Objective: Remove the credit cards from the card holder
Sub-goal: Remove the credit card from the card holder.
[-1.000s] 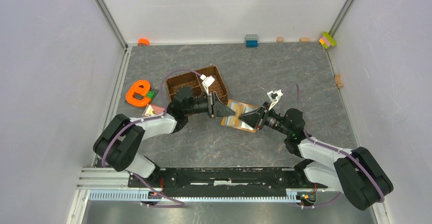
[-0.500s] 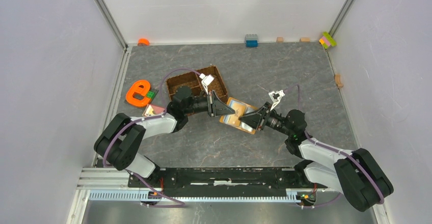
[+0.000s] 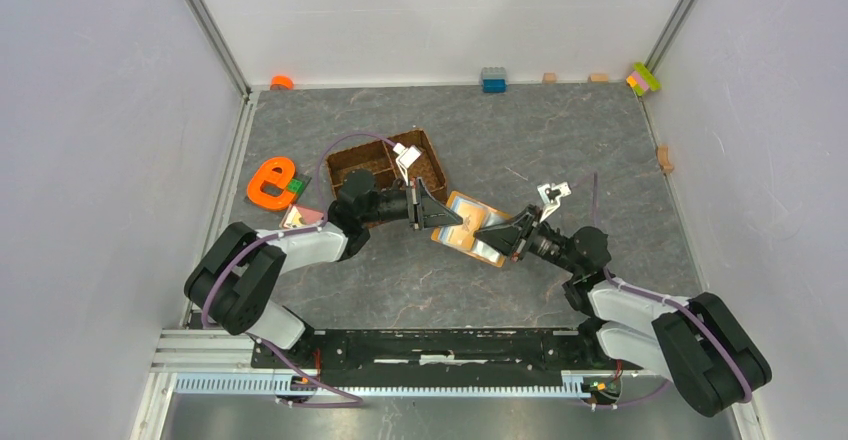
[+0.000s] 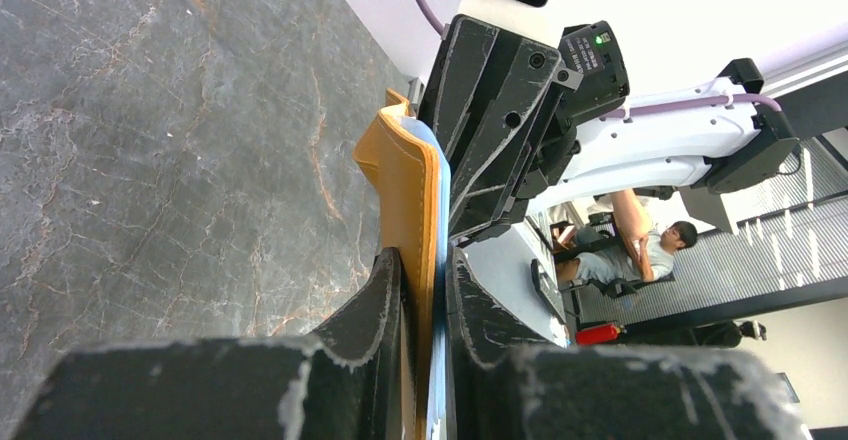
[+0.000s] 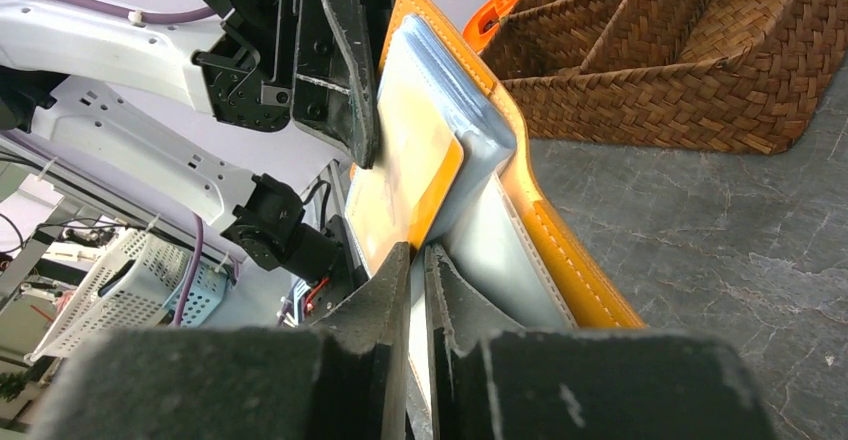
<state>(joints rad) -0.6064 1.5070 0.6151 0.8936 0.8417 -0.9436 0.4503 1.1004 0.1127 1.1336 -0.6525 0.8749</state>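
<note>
Card holder [image 3: 468,232] beside woven tray [image 3: 372,144]

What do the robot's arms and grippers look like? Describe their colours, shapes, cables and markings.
The left arm and right arm both have white links between bulky black joints. A purple cable runs along each. The left gripper and right gripper are black and wedge-shaped, and their fingers are scuffed pale at the edges. Each wrist carries a white camera mount.

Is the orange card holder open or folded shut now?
Open: the flat orange-tan folding card holder has its pale blue-grey lining exposed in the right wrist view.
</note>
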